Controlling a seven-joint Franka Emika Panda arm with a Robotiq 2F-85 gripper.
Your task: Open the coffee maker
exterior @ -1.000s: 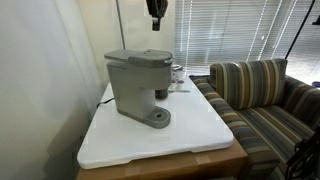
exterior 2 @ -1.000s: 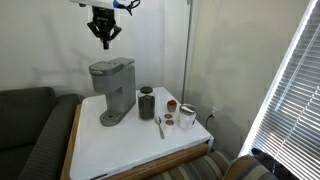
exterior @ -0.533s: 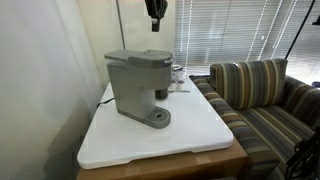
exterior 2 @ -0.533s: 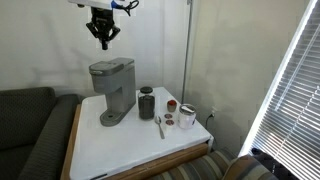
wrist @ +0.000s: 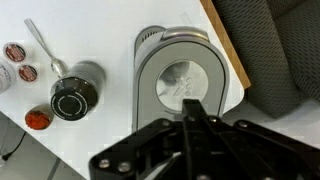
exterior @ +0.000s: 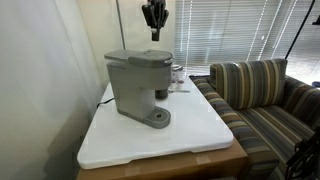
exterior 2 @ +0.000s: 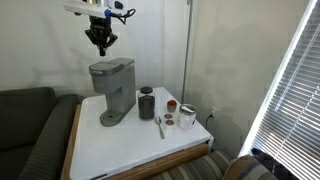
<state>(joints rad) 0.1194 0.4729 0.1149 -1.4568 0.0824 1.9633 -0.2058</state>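
Observation:
The coffee maker (exterior: 135, 85) is a boxy grey machine on the white table, its flat lid down; it also shows in the other exterior view (exterior 2: 110, 85). In the wrist view its lid (wrist: 185, 70) lies straight below the camera. My gripper (exterior: 153, 32) hangs in the air well above the machine's head, apart from it, as the exterior view (exterior 2: 101, 46) also shows. In the wrist view the fingers (wrist: 192, 108) are pressed together with nothing between them.
A dark canister (exterior 2: 147, 103) stands beside the machine, also in the wrist view (wrist: 72, 95). A spoon (wrist: 45, 48), coffee pods (wrist: 15, 52) and a white cup (exterior 2: 187, 117) lie further along. A striped sofa (exterior: 265, 95) borders the table. A lamp pole (exterior 2: 187, 50) stands behind.
My gripper has come down a little towards the coffee maker's head. Nothing on the table has moved.

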